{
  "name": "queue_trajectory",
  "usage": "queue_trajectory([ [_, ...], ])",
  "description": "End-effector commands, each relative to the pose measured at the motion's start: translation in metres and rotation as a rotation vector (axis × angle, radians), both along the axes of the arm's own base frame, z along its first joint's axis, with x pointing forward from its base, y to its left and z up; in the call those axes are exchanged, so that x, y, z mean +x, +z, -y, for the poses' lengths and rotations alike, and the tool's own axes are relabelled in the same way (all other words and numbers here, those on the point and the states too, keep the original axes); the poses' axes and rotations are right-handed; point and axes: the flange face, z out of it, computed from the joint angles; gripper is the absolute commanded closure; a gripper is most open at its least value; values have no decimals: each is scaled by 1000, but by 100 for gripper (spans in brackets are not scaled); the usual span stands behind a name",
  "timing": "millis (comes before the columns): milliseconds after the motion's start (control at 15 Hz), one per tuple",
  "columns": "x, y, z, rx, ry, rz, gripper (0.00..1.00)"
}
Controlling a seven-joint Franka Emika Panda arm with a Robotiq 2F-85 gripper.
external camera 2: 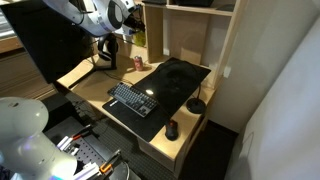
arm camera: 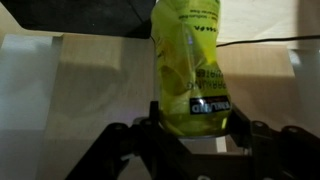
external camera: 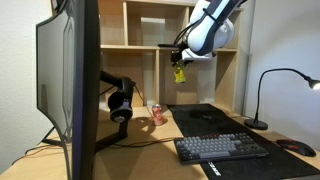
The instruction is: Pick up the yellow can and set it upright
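The yellow can [arm camera: 188, 70] fills the middle of the wrist view, held between the two fingers of my gripper [arm camera: 192, 125]. In an exterior view the can [external camera: 179, 72] hangs from the gripper [external camera: 180, 62] well above the desk, in front of the wooden shelf. In an exterior view the gripper [external camera 2: 124, 30] is at the back left of the desk; the can there is too small to make out. A red-and-white can [external camera: 157, 113] stands on the desk below, also visible in an exterior view [external camera 2: 138, 63].
A large monitor [external camera: 75, 80] stands at the left with headphones [external camera: 120, 100] beside it. A keyboard [external camera: 220, 148] lies on a black desk mat [external camera: 215, 120]. A desk lamp [external camera: 262, 95] and a mouse [external camera: 296, 147] are at the right. Wooden shelves [external camera: 140, 45] rise behind.
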Motion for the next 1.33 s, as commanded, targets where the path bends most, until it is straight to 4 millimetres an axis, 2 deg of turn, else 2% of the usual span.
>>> queue_trajectory([
  [0, -34, -11, -6, -16, 53, -60, 59],
  [133, -49, -26, -8, 5, 52, -98, 59],
  [267, -68, -52, -12, 59, 47, -130, 59],
  [400, -74, -77, -11, 116, 9, -132, 59],
  [467, -60, -60, -14, 65, 26, -128, 34],
  [533, -66, -70, -14, 84, 19, -134, 34],
  [667, -71, -78, -13, 97, 12, -140, 34],
  [733, -71, -78, -13, 100, 10, -139, 59],
  [933, -77, -104, -23, 100, 37, -132, 59],
  [1267, -88, -131, -37, 153, 80, -47, 59],
])
